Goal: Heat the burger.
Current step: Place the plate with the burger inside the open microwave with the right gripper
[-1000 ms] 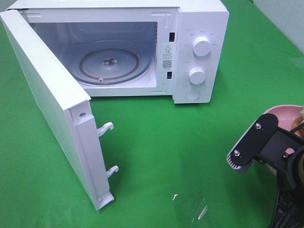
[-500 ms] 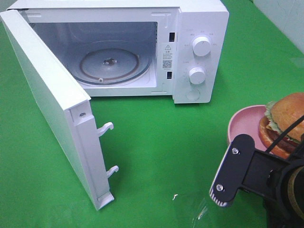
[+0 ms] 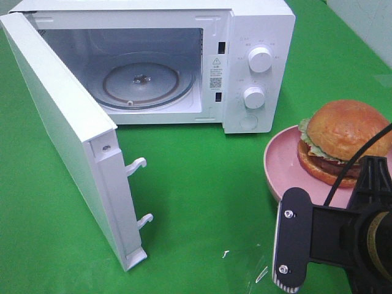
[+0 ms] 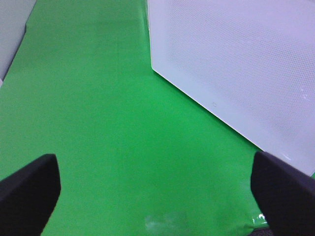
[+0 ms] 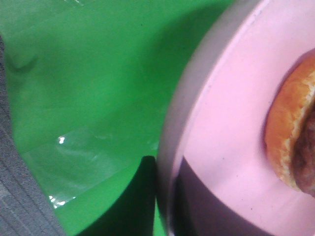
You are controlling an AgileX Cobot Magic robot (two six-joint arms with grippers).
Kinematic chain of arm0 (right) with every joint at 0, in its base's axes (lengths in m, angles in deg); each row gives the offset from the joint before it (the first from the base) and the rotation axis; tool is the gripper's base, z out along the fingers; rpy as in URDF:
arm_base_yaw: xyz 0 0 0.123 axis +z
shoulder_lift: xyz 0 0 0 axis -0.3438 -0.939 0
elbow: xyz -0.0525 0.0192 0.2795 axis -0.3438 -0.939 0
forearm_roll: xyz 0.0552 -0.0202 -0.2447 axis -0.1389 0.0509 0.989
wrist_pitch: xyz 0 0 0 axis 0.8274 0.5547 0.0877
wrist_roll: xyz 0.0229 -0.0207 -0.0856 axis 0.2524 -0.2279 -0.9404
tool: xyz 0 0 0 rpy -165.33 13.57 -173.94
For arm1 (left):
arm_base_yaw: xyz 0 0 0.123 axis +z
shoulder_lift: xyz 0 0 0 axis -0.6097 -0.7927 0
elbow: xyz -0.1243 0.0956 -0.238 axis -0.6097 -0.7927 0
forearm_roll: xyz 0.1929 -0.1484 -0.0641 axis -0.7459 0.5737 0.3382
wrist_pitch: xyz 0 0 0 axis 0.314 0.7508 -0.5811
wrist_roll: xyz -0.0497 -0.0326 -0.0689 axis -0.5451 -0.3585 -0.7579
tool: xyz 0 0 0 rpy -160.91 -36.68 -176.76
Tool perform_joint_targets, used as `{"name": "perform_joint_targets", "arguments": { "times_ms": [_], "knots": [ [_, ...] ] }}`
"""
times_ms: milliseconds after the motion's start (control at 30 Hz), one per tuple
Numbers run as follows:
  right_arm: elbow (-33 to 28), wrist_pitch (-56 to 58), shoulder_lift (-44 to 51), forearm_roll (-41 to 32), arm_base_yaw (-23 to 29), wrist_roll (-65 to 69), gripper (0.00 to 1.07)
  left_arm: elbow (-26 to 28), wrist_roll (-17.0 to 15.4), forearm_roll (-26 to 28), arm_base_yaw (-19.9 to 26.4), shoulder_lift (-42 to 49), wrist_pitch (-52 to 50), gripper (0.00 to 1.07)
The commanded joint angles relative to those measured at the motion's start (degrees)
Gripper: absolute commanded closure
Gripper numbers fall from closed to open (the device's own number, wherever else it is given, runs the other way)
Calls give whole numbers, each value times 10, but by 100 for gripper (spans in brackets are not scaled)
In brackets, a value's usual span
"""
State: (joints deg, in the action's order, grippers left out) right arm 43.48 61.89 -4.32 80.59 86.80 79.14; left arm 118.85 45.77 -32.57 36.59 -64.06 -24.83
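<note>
Right gripper fingers being pressed together, apparently pinching rim of pink plate. Burger being borne on plate, right of microwave. Left gripper fingers being held spread, nothing between, beside open door. Transfer step being judged in hand. Next, plate being required level, through doorway onto glass turntable. Green cloth being used as surface, pale wall being glimpsed beyond.

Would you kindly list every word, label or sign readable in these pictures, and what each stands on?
No wording can be read.
The sticker on the microwave's front: warning triangle and QR code; print too small to read.
Markings around the upper knob and lower knob: too small and blurred.
The burger and pink plate: none.
</note>
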Motion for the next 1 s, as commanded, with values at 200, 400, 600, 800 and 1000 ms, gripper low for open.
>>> {"name": "perform_joint_targets", "arguments": {
  "times_ms": [200, 400, 600, 800, 1000],
  "knots": [
    [0, -17, 6, 100, 1, -18, 105, -1, -2, 3, 0, 10, -6, 9],
    [0, -59, 6, 116, 1, -46, 105, -1, -2, 3, 0, 10, -6, 9],
    [0, -110, 6, 135, -1, -96, 106, -1, -2, 3, 0, 10, -6, 9],
    [0, -154, 6, 137, -1, -140, 107, -1, -2, 3, 0, 10, -6, 9],
    [0, -190, 6, 140, -36, -173, 107, -1, -2, 3, 0, 10, -6, 9]
  ]
}}
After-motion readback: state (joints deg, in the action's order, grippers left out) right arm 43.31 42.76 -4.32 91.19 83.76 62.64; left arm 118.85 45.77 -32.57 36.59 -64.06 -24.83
